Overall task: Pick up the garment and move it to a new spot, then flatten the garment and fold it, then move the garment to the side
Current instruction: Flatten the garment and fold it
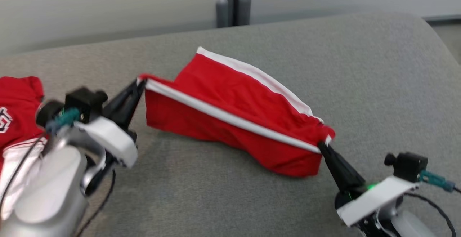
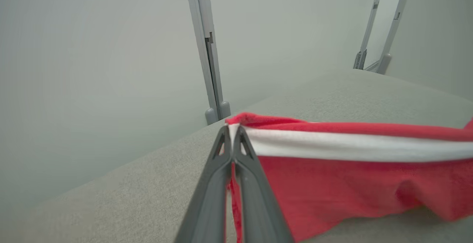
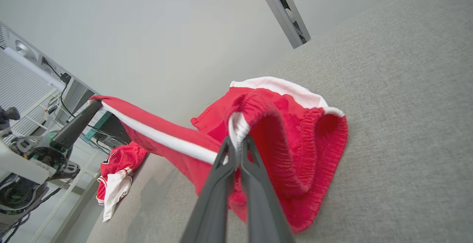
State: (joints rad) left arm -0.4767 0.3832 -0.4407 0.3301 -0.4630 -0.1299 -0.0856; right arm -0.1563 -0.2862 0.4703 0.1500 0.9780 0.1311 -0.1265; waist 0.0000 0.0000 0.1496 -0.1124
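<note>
holding the red shorts (image 1: 234, 111) by two ends, we had them stretched over the grey table (image 1: 360, 67), and the bottom edge seemed to touch it. our left gripper (image 1: 139, 85), at 9 o'clock from the shorts, had its fingers pressed together on a corner by the white stripe (image 1: 230, 116). our right gripper (image 1: 321, 146), at 4 o'clock, pinched the stretchy waistband (image 3: 295, 150). each pinch was tiny, so we thought a hard pull could make a corner slip out. the hanging part could also drag and bunch up. a red shirt (image 1: 18, 103) lay at 9 o'clock of the head view; its mark was cut off and we could not read it. we saw no words on the shorts.
</note>
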